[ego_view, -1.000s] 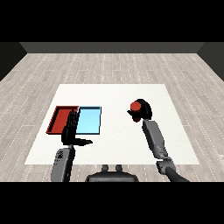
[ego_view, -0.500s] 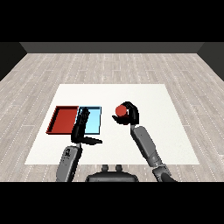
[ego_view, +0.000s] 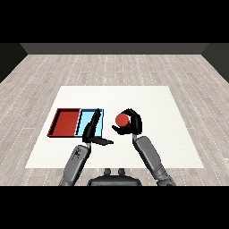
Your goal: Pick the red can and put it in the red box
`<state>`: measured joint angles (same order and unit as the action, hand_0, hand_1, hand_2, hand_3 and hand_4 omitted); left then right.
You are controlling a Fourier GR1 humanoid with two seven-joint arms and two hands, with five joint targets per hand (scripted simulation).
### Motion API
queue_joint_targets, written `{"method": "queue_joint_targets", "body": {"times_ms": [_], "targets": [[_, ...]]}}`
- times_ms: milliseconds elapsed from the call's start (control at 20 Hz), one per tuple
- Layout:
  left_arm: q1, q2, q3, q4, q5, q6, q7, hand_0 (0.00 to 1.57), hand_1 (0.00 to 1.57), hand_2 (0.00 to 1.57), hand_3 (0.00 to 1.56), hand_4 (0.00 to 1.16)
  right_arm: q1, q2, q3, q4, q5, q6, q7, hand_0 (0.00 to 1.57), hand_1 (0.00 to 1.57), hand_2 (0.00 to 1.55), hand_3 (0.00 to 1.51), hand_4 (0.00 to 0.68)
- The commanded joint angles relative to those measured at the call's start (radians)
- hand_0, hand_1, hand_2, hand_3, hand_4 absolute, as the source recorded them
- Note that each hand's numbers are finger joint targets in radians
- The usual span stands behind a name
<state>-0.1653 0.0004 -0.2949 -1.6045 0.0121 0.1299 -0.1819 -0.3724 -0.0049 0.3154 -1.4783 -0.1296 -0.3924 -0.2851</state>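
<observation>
Tabletop (ego_view: 147, 98), white and square, sits on a floor (ego_view: 112, 67) of pale grey wood planks, with a dark wall (ego_view: 112, 48) behind at 12 o'clock. Toward 9 o'clock on the tabletop lie the red tray (ego_view: 66, 123) and the light blue tray (ego_view: 86, 121), touching side by side. The right hand (ego_view: 130, 126) has its fingers curled round the red can (ego_view: 122, 119), just at 3 o'clock of the blue tray. The left hand (ego_view: 92, 130) reaches over the blue tray with fingers straight and spread.
</observation>
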Motion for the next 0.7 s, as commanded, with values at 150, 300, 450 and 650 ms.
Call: {"method": "queue_joint_targets", "body": {"times_ms": [150, 300, 450, 650], "targets": [[-0.019, 0.000, -0.062, 0.092, 0.028, 0.041, -0.016, 0.00, 0.00, 0.00, 0.00, 0.00, 0.027, 0.005, 0.020, -0.088, 0.033, 0.001, 0.023, 1.44, 1.44, 1.44, 1.40, 0.624], [-0.039, 0.000, -0.112, 0.195, 0.053, 0.093, -0.085, 0.00, 0.00, 0.00, 0.00, 0.00, 0.103, -0.028, 0.027, -0.156, 0.024, 0.043, 0.015, 1.45, 1.45, 1.44, 1.40, 0.647], [-0.007, 0.000, -0.114, 0.212, 0.068, 0.065, -0.122, 0.00, 0.00, 0.00, 0.00, 0.00, 0.010, 0.004, 0.035, -0.073, 0.012, 0.005, 0.009, 1.46, 1.46, 1.44, 1.39, 0.659], [-0.073, 0.000, -0.132, 0.213, 0.092, 0.109, -0.071, 0.00, 0.00, 0.00, 0.00, 0.00, 0.036, 0.005, 0.041, -0.013, -0.002, 0.033, -0.089, 1.46, 1.46, 1.44, 1.39, 0.653]]}}
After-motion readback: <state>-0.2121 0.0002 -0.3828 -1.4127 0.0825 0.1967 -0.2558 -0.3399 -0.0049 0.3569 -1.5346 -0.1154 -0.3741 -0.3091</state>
